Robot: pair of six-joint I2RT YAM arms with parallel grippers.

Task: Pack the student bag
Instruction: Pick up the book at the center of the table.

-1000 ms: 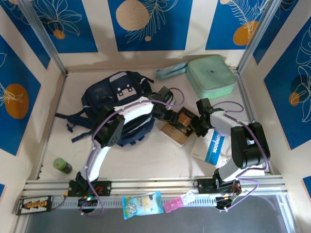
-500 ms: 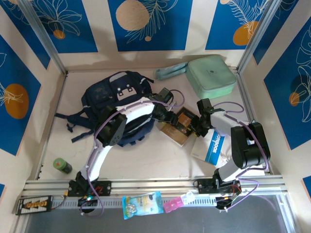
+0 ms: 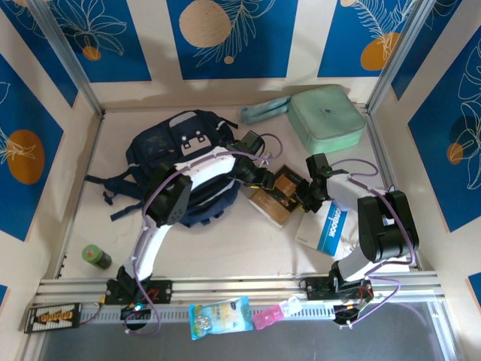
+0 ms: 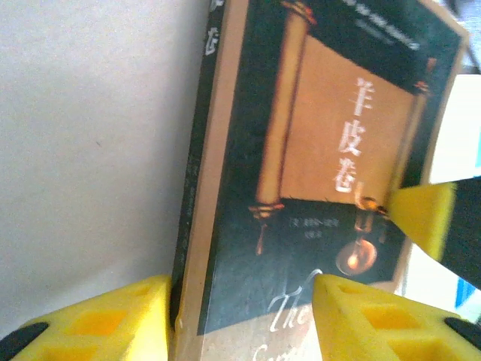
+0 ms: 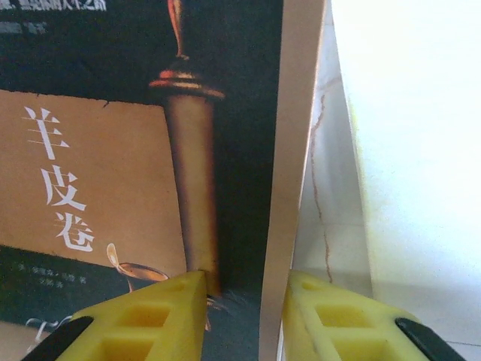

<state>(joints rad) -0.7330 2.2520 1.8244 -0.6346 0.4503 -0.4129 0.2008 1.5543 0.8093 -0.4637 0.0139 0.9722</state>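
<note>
L wrist nudged slightly bagward; left gripper [image 4: 242, 323] straddles book [image 4: 323, 113] spine, can't tell if clamped yet. Right gripper [image 5: 244, 316] pinches opp edge, prob steadying for handover. Student bag [image 3: 169, 147] lies just left of both

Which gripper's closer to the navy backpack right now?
Left. The left gripper is on the book at its edge nearer the student bag; the right gripper is at the opposite edge, farther right.
</note>
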